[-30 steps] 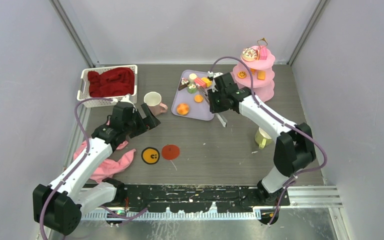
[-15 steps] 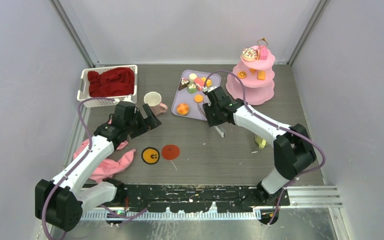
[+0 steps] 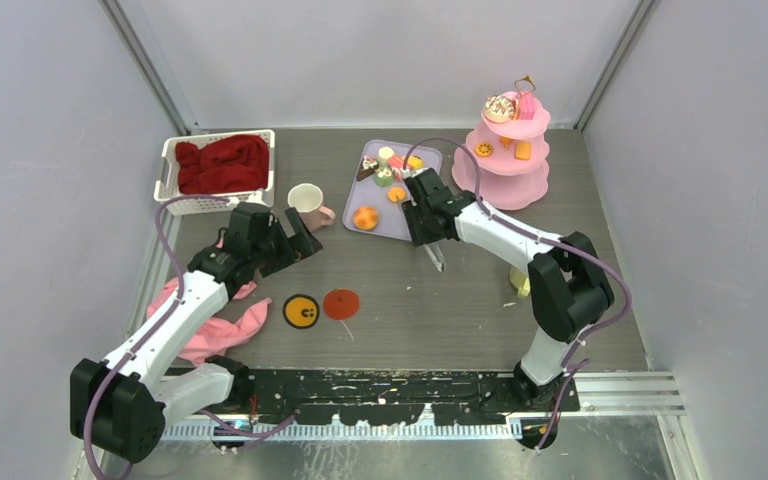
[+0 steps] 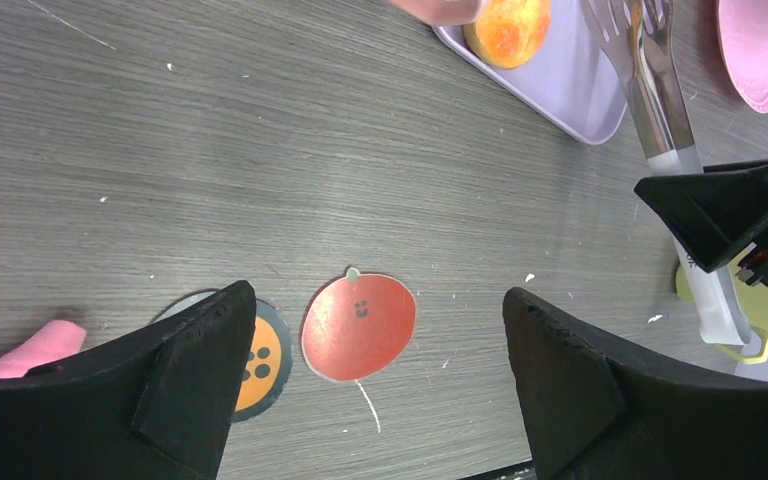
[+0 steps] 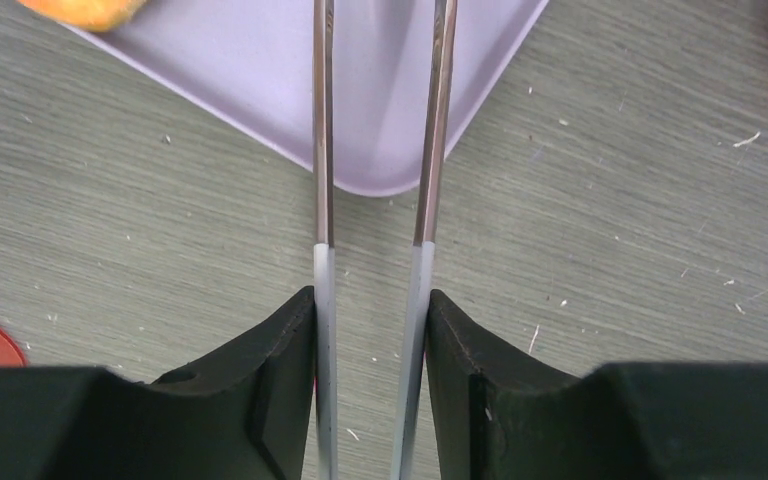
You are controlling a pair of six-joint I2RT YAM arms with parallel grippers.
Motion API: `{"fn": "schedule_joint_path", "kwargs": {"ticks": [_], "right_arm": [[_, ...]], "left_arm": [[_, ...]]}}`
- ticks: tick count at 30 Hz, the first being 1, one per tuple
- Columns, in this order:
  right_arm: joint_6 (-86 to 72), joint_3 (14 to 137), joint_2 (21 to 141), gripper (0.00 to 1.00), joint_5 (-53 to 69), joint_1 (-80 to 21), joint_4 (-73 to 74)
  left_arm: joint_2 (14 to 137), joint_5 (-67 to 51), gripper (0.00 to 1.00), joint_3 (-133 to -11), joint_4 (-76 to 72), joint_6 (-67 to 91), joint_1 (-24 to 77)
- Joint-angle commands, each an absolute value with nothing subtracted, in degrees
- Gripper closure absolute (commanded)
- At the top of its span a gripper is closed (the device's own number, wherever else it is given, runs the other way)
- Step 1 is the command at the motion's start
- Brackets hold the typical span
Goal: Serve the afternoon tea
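Several toy cakes [image 3: 387, 165] and an orange toy [image 3: 365, 217] lie on the lilac tray [image 3: 392, 228]. More pieces sit on the pink tiered stand [image 3: 508, 160] at the back right. My right gripper [image 3: 424, 213] [image 5: 372, 300] is at the tray's near right corner, shut on the metal tweezers [image 5: 322, 150]. Their two arms stand apart and their tips reach over the tray, holding nothing. A cream-pink mug [image 3: 306, 203] stands left of the tray. My left gripper [image 3: 295, 240] [image 4: 375, 290] hovers open and empty just in front of it. A yellow mug [image 3: 522, 282] is partly hidden by the right arm.
A white basket [image 3: 172, 160] with red cloth sits back left. Pink cloth [image 3: 215, 330] lies under the left arm. An orange coaster [image 3: 301, 311] and a red coaster [image 3: 340, 303] lie flat at centre front. Grey walls enclose the table.
The right gripper has moved down at the tray's near corner, and the tweezers' arms have spread. The left arm has hardly moved.
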State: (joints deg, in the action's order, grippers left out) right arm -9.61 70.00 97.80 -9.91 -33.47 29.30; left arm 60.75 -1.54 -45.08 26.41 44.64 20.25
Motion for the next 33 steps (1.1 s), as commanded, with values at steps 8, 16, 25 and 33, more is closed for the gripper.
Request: {"fn": "schedule_joint_path", "kwargs": {"ticks": [8,16,25,33], "right_arm": [[-8.2,77.4,101.0,0.53,-9.2,-33.6,26.3],[-7.6,81.3,105.5,0.52,-9.5,-33.6,26.7],[-7.2,83.1,107.8,0.51,-9.9,-33.6,26.5],[-7.0,84.7,109.3,0.50,-9.8,-33.6,26.1]], "left_arm": [[60.2,-0.9,0.07,-45.8,23.8,44.3,20.1],[59.8,-0.4,0.07,-45.6,24.2,44.2,20.0],[59.5,0.0,0.07,-45.4,24.5,44.2,20.0],[59.2,0.0,0.07,-45.1,24.6,44.2,19.9]]}}
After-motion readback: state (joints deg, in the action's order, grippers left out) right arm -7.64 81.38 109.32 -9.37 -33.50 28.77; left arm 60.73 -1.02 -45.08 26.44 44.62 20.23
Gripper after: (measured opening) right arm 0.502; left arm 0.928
